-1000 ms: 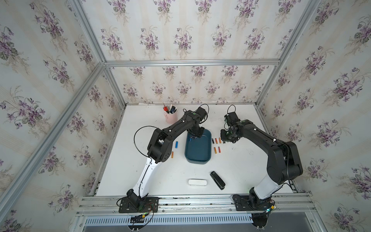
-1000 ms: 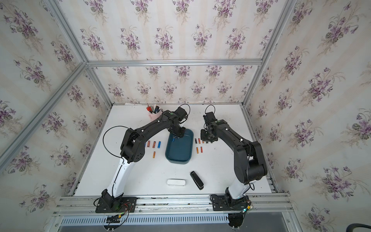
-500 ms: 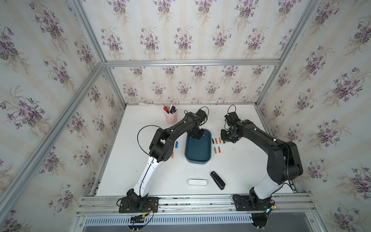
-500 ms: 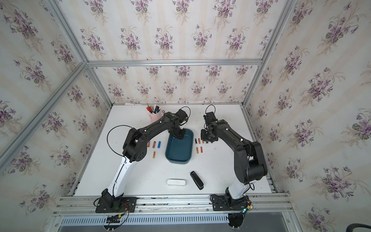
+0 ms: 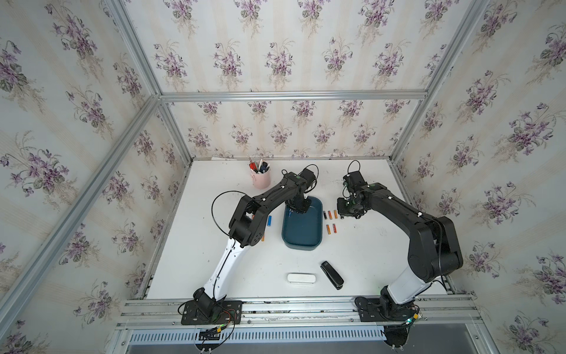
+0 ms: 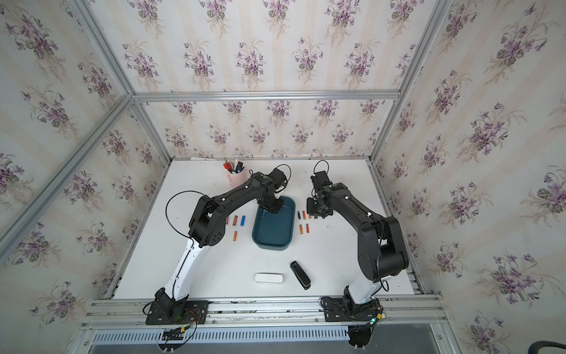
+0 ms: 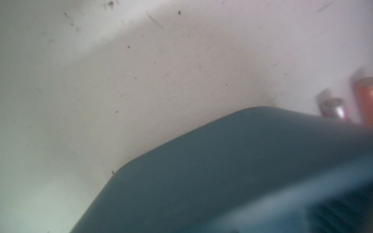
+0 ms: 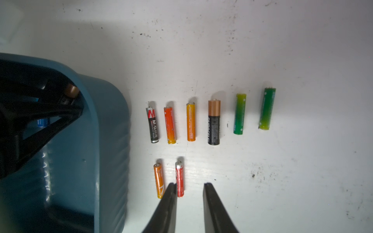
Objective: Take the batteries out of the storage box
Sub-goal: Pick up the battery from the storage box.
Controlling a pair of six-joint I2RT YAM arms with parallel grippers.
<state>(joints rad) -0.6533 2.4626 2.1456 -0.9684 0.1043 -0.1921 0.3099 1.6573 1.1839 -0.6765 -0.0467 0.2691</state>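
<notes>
The dark teal storage box [image 5: 301,233] [image 6: 272,236] lies mid-table. My left gripper [image 5: 292,211] [image 6: 265,211] reaches down into its far end. In the right wrist view its black fingers [image 8: 50,121] sit inside the box beside a copper-ended battery [image 8: 71,90] and a blue battery [image 8: 42,122]; I cannot see whether they grip anything. The left wrist view shows the box's outer wall [image 7: 222,161], the table and two batteries. Several batteries [image 8: 191,122] lie in two rows right of the box. My right gripper [image 8: 189,186] [image 5: 345,215] hovers open over the table beside a red battery [image 8: 179,178], holding nothing.
More batteries lie left of the box, among them a blue one [image 6: 243,220] and an orange one [image 6: 235,236]. A pink cup [image 5: 261,179] of pens stands at the back. A white case [image 5: 301,278] and a black stapler [image 5: 332,275] lie near the front edge.
The left arm has shifted slightly at the box's far end. The right arm has not moved.
</notes>
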